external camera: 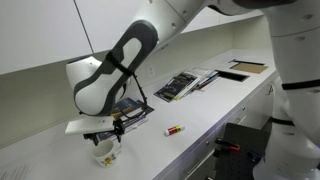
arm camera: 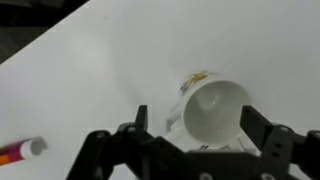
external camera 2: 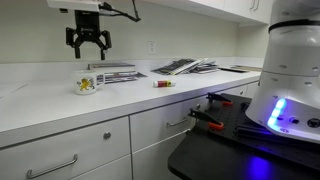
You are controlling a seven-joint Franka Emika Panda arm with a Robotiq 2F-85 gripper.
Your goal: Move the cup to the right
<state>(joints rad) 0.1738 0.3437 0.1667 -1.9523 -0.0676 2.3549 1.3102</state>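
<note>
- Black two-finger gripper (arm camera: 195, 112) fills the bottom of the wrist view, jaws spread wide. Below and between them, the small white patterned mug (arm camera: 212, 108) stands upright and untouched on the white countertop (arm camera: 120, 50). A red-and-white marker (arm camera: 20, 152) lies well apart.
- In an exterior view the gripper (external camera 2: 88, 48) hangs open straight above the mug (external camera 2: 87, 86), with clear air between them.
- In an exterior view the white-and-black arm (external camera: 110, 70) bends over the mug (external camera: 104, 152).
- This looks like the approach step, with no grasp made yet. The next move calls for a straight descent until the fingers straddle the mug, then closing and carrying it rightward.
</note>
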